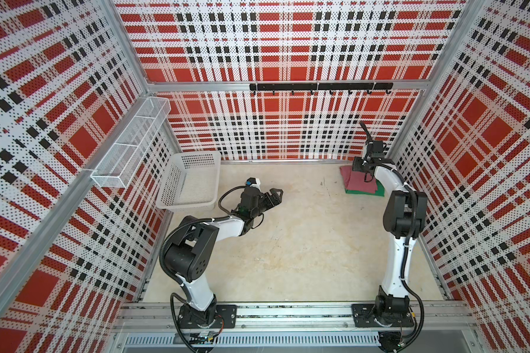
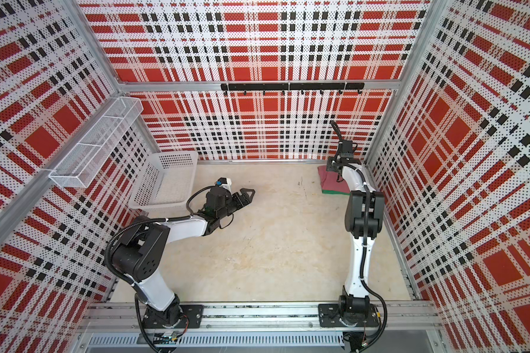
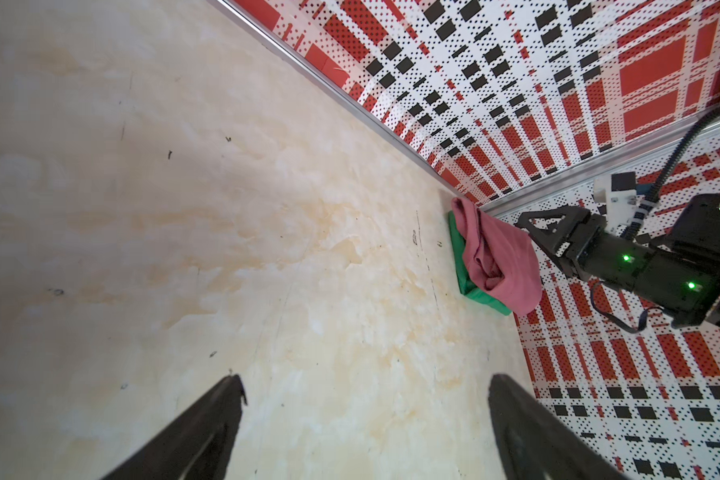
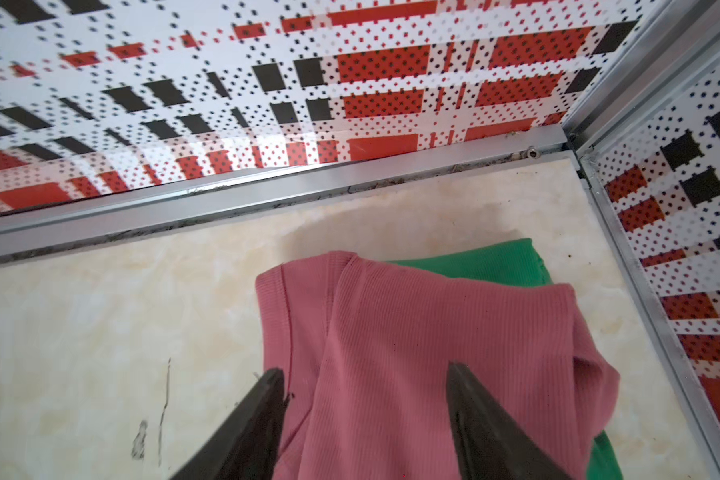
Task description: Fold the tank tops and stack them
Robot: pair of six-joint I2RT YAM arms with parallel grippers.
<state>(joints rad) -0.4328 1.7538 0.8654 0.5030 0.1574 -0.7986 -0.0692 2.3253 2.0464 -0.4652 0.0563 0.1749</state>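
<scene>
Your right gripper (image 4: 364, 368) fills the near edge of its wrist view: two dark fingers (image 4: 258, 419) stand partly apart, pointing down at the pink tank top (image 4: 433, 332), and nothing is pinched between them. You can see ribbed pink cloth running under the gap; whether either fingertip touches it I cannot tell. That pink top lies loosely folded and somewhat rumpled on the green tank top (image 4: 499, 262), which lies flat beneath and shows past the pink one along two sides. You have the pair in the far right corner of the table (image 1: 288, 244), close to the metal rails where the back wall (image 1: 288, 128) and the right wall (image 1: 471, 152) meet.

Your left gripper (image 3: 366, 378) is spread wide and holds nothing; only cream, marbled tabletop shows between its fingers (image 3: 208, 428). In a top view it hangs left of the middle, just beside the near right corner of the white perforated basket (image 1: 190, 183), well apart from the tank tops. The basket sits at the far left of the table, against the left wall (image 1: 58, 122). Above it a white wire shelf (image 1: 129, 143) is fixed to that wall, and a black hook rail (image 1: 318, 86) runs across the back wall.
</scene>
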